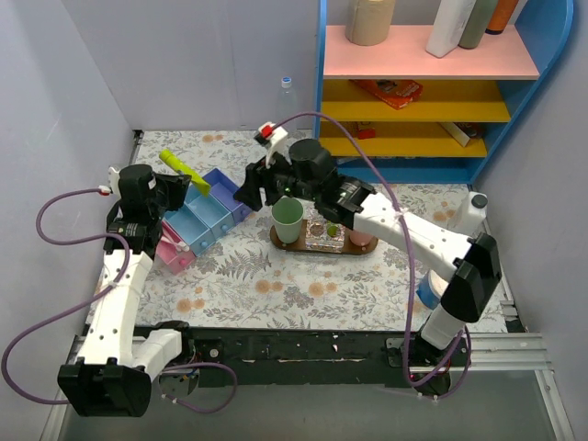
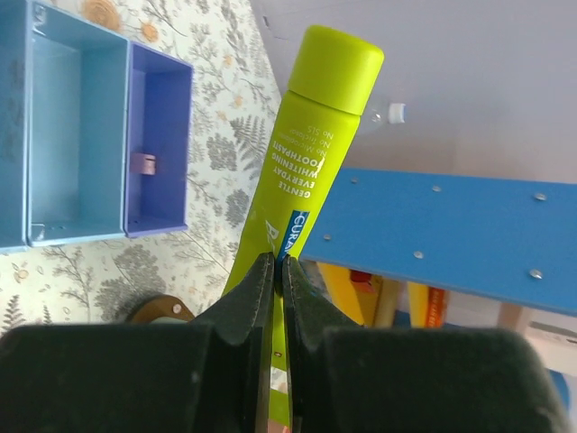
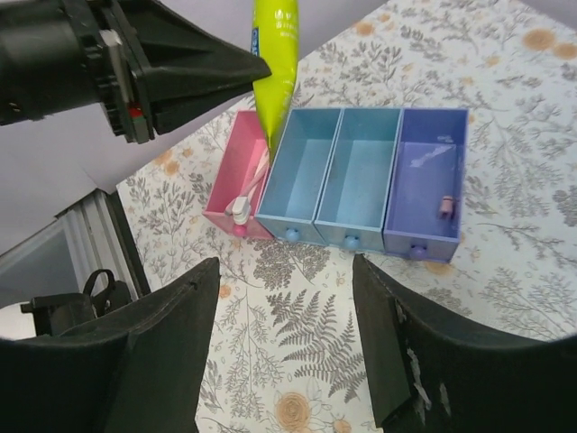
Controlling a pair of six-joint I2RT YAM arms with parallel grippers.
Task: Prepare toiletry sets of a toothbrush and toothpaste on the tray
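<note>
My left gripper [image 1: 186, 181] is shut on a lime-green toothpaste tube [image 1: 173, 161] and holds it in the air above the pink-blue-purple organiser [image 1: 197, 220]. In the left wrist view the tube [image 2: 311, 144] sticks out past the shut fingers [image 2: 252, 298], cap end away. In the right wrist view the tube [image 3: 275, 54] hangs with its flat end over the pink compartment, where toothbrushes [image 3: 240, 207] lie. My right gripper [image 1: 248, 191] is open and empty, hovering just right of the organiser [image 3: 361, 171]. The dark-brown oval tray [image 1: 317, 250] lies at the centre.
On the tray stand a green cup [image 1: 288, 220], a clear square holder [image 1: 323, 231] and a pink cup [image 1: 361, 238]. A blue shelf unit [image 1: 423, 83] with bottles and boxes stands at the back right. A small item [image 2: 142, 163] lies in the purple compartment.
</note>
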